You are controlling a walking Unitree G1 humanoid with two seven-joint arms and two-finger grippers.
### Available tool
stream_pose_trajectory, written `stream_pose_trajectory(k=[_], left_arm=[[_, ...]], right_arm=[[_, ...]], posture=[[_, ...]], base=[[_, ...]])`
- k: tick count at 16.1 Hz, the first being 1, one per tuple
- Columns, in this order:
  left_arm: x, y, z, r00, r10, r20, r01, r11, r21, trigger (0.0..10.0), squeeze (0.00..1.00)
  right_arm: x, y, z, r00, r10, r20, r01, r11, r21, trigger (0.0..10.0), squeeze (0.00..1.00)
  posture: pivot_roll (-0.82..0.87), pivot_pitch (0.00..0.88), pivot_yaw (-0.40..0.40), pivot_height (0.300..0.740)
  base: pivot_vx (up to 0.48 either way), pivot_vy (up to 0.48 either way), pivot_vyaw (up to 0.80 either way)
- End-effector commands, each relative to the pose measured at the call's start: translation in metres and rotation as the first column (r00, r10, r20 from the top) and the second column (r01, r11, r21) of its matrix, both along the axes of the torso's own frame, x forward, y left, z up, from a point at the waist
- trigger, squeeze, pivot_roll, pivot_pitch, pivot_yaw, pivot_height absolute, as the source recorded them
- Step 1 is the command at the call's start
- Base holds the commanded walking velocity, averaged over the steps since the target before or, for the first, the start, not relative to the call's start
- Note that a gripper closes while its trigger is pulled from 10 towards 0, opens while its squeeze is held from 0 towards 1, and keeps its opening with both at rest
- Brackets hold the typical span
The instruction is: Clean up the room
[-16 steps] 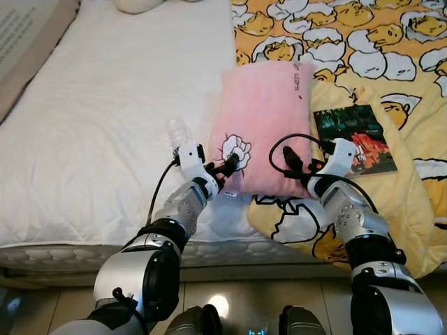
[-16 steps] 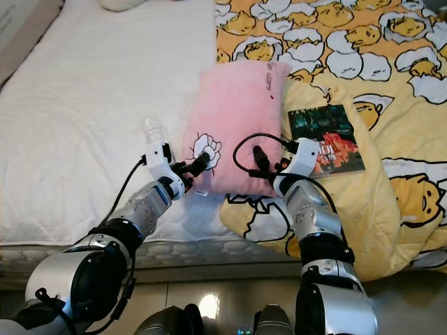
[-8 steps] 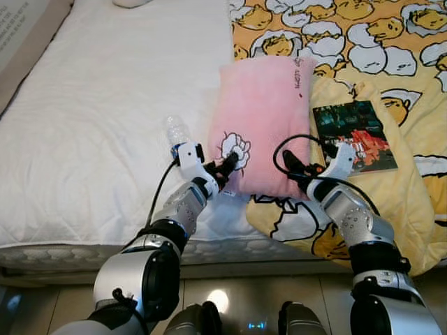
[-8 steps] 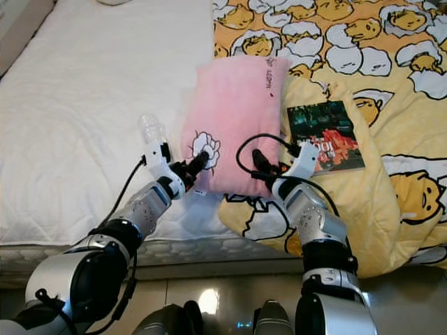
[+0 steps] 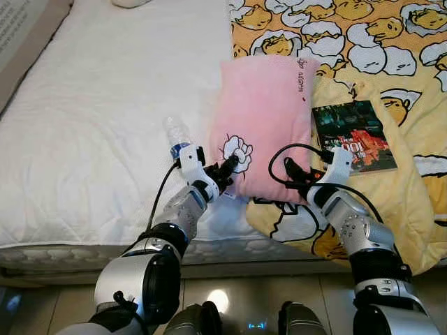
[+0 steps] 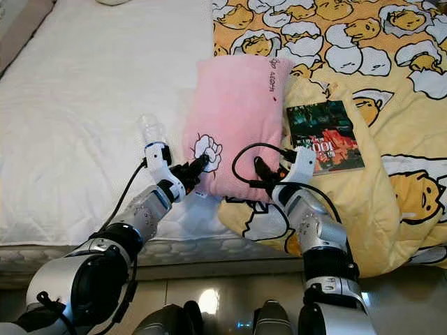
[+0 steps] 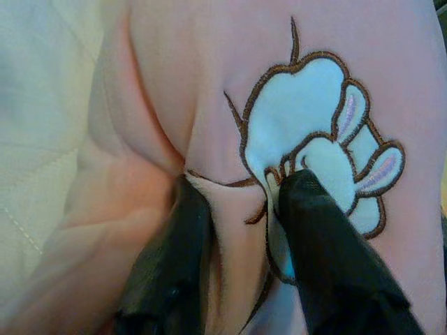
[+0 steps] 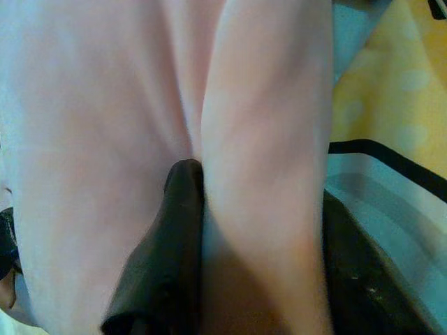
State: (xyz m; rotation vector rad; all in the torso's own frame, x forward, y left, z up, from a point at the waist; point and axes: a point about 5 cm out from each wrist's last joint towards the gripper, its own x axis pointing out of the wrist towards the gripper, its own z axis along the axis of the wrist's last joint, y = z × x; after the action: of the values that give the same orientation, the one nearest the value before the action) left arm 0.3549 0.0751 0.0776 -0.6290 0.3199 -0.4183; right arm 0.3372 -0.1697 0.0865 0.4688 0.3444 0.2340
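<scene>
A pink pillow with a white flower patch lies on the bed, across the edge of the white sheet and the yellow quilt. My left gripper is shut on the pillow's near left corner; its black fingers pinch a fold by the flower patch. At the near right corner my right gripper is shut on the pillow too, with a thick pink fold squeezed between its fingers.
A clear plastic bottle lies on the white mattress just left of my left gripper. A dark book rests on the yellow egg-print quilt, right of the pillow. The bed's front edge is close below my arms.
Both grippers have kept their hold while the pillow's near end has been drawn slightly toward me. The right wrist has dropped a little.
</scene>
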Motion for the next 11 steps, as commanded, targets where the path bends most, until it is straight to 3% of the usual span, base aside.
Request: stream_pose_trajectory(k=[1,2,6,8,11], left_arm=[[-0.007,0.0,-0.011,0.999,-0.017,-0.035,0.018,1.0,0.024,0.0,0.0],[-0.005,0.004,-0.008,1.0,-0.007,-0.014,0.007,1.0,0.024,0.0,0.0],[0.001,0.024,-0.003,0.998,0.056,0.018,-0.056,0.998,-0.015,0.0,0.0],[0.005,0.036,0.004,0.994,0.096,0.047,-0.094,0.994,-0.051,0.0,0.0],[0.021,0.048,0.037,0.977,0.141,0.162,-0.119,0.983,-0.137,0.0,0.0]], right_arm=[[-0.006,0.01,-0.014,0.997,0.046,-0.062,-0.047,0.999,-0.011,0.0,0.0],[-0.005,0.012,-0.017,0.997,0.06,-0.054,-0.063,0.997,-0.055,0.0,0.0],[0.002,0.015,-0.008,0.998,0.069,0.002,-0.069,0.993,-0.091,0.0,0.0],[0.016,0.015,0.012,0.995,0.066,0.075,-0.058,0.993,-0.102,0.0,0.0],[0.038,0.016,0.056,0.977,0.059,0.204,-0.046,0.997,-0.068,0.0,0.0]], posture=[[-0.25,0.136,0.16,0.74],[-0.24,0.112,0.157,0.74],[-0.22,0.043,0.158,0.74],[-0.21,0.023,0.157,0.74],[-0.19,0.0,0.155,0.74]], base=[[0.0,0.0,0.0],[0.0,0.0,0.0],[0.0,0.0,0.0],[0.0,0.0,0.0],[0.0,0.0,0.0]])
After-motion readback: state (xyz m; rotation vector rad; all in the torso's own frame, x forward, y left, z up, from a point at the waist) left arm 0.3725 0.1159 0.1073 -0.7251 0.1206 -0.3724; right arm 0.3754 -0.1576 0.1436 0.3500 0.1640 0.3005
